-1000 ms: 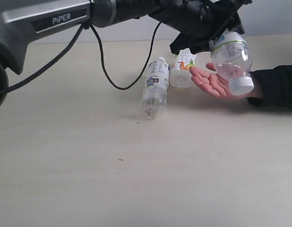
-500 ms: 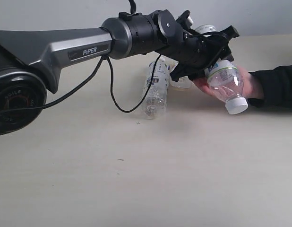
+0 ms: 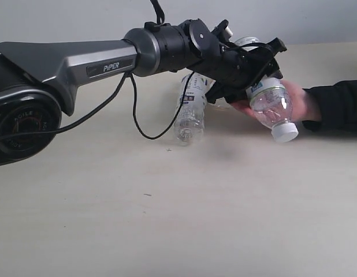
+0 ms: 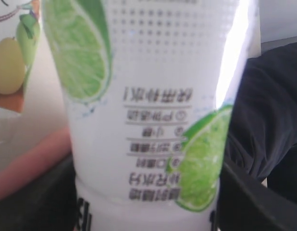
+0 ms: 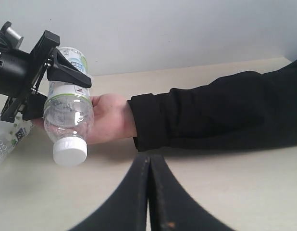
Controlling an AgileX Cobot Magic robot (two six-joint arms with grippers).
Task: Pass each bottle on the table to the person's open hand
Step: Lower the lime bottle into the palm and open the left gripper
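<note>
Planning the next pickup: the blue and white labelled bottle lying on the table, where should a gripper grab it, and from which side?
Probably across the middle of the blue-white labelled bottle, coming down from above. It lies on its side on the table, long axis pointing away from the exterior camera, so jaws on either side would span its round body.

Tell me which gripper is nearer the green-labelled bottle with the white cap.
Left. The left gripper is part open around the green-labelled bottle, at the person's hand. The right gripper is shut and well apart from it, out of the exterior view.
</note>
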